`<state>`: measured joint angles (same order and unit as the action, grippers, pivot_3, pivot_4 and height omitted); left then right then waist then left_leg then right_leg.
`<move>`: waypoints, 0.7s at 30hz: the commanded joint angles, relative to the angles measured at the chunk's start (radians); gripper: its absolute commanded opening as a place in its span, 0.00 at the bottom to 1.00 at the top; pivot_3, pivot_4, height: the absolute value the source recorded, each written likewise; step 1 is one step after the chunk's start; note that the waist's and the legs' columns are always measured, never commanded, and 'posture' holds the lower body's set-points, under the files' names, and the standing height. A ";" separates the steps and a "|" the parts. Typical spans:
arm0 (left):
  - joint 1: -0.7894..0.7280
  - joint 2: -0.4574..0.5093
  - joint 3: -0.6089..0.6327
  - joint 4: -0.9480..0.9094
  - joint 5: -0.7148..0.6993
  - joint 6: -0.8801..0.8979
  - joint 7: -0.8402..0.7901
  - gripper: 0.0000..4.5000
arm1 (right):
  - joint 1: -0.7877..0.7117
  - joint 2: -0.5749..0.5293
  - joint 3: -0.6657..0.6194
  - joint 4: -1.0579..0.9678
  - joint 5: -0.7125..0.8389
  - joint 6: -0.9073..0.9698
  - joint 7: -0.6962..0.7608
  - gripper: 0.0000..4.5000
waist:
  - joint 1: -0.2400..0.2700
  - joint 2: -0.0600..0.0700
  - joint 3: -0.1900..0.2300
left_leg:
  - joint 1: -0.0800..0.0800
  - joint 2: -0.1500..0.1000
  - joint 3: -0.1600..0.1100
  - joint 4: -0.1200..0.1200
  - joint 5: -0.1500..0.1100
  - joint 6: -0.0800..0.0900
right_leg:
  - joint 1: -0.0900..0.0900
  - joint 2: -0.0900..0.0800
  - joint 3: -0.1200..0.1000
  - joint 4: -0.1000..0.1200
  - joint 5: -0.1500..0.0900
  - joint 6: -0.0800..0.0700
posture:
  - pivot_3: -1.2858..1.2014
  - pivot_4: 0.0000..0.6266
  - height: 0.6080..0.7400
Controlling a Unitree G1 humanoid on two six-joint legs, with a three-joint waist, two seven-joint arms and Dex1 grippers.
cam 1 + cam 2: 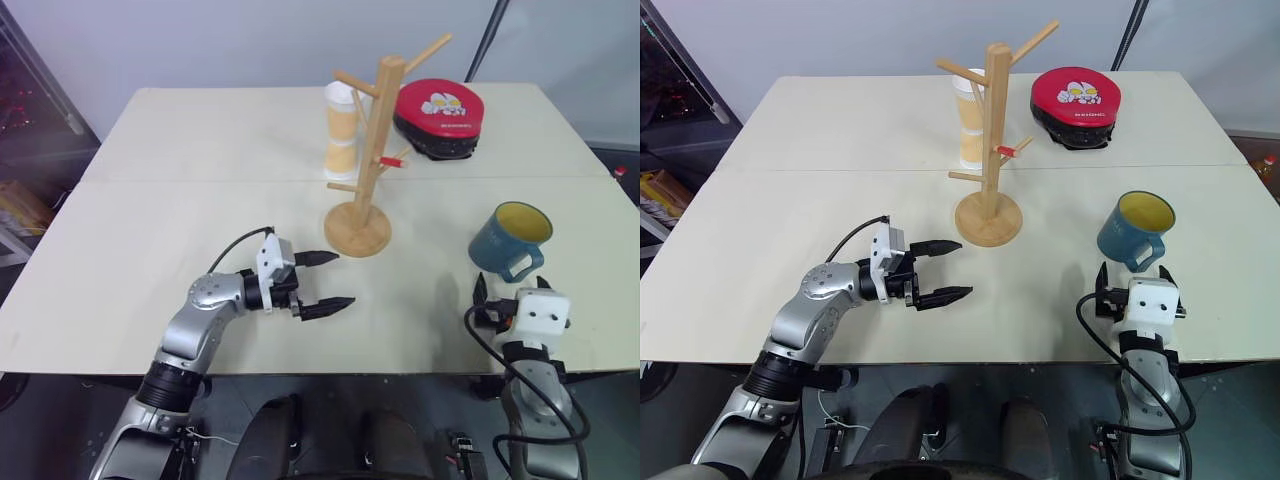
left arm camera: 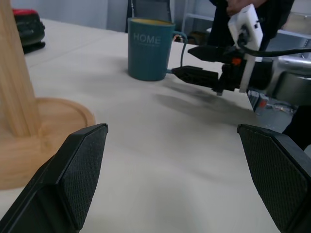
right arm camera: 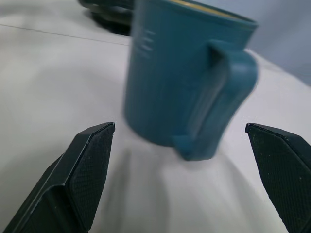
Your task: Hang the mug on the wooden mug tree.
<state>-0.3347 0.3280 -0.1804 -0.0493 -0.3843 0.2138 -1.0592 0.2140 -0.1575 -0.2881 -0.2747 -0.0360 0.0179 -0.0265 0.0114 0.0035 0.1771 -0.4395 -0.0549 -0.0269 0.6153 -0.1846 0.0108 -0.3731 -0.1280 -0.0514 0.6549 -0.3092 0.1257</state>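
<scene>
**Mug not yet grasped**

On the table's (image 1: 150, 150) near right, the mug (image 1: 510, 240) stands upright and unheld, handle toward our right gripper (image 1: 508, 297), whose fingers are spread wide just short of it. Our left gripper (image 1: 325, 282), also spread and empty, points right near the tree's (image 1: 375, 150) base. Grasping, lifting and hanging all remain. We judge the space between mug and tree open; a paper cup (image 1: 342, 130) and red case (image 1: 438, 118) stand beyond it. The mug sits close to the right edge.
</scene>
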 commanded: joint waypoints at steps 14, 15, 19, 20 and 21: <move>0.006 0.010 0.001 -0.120 -0.050 0.036 0.019 1.00 | -0.063 -0.012 -0.081 -0.020 -0.019 0.065 -0.106 0.98 | -0.002 0.000 0.000 | 0.000 0.000 0.000 0.000 0.000 0.000 | 0.000 0.001 0.000 0.000 0.000 0.000 | 0.52 0.24 1.00; 0.007 0.011 0.000 -0.124 -0.051 0.037 0.020 1.00 | -0.065 -0.013 -0.086 -0.019 -0.021 0.072 -0.113 0.98 | -0.002 0.000 0.000 | 0.000 0.000 0.000 0.000 0.000 0.000 | 0.000 0.001 0.000 0.000 0.000 0.000 | 0.52 0.24 1.00; 0.004 0.012 -0.002 -0.126 -0.052 0.041 0.021 1.00 | -0.073 -0.013 -0.097 -0.017 -0.022 0.093 -0.132 0.98 | -0.002 0.000 0.000 | 0.000 0.000 0.000 0.000 0.000 0.000 | 0.000 0.001 0.000 0.000 0.000 0.000 | 0.52 0.24 1.00; 0.001 0.012 -0.001 -0.125 -0.052 0.042 0.022 1.00 | -0.077 -0.013 -0.099 -0.016 -0.022 0.098 -0.134 0.98 | -0.002 0.000 0.000 | 0.000 0.000 0.000 0.000 0.000 0.000 | 0.000 0.001 0.000 0.000 0.000 0.000 | 0.52 0.24 1.00; -0.001 0.012 -0.001 -0.124 -0.052 0.042 0.023 1.00 | -0.079 -0.014 -0.099 -0.015 -0.021 0.101 -0.136 0.98 | -0.002 0.000 0.000 | 0.000 0.000 0.000 0.000 0.000 0.000 | 0.000 0.001 0.000 0.000 0.000 0.000 | 0.52 0.24 1.00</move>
<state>-0.3246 0.3371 -0.1808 -0.1350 -0.4244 0.2573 -1.0395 0.1431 -0.1678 -0.3679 -0.2712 -0.0555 0.1221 -0.1521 0.0090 0.0036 0.1771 -0.4394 -0.0548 -0.0268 0.6154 -0.1844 0.0111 -0.3729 -0.1271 -0.0519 0.6552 -0.3092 0.1258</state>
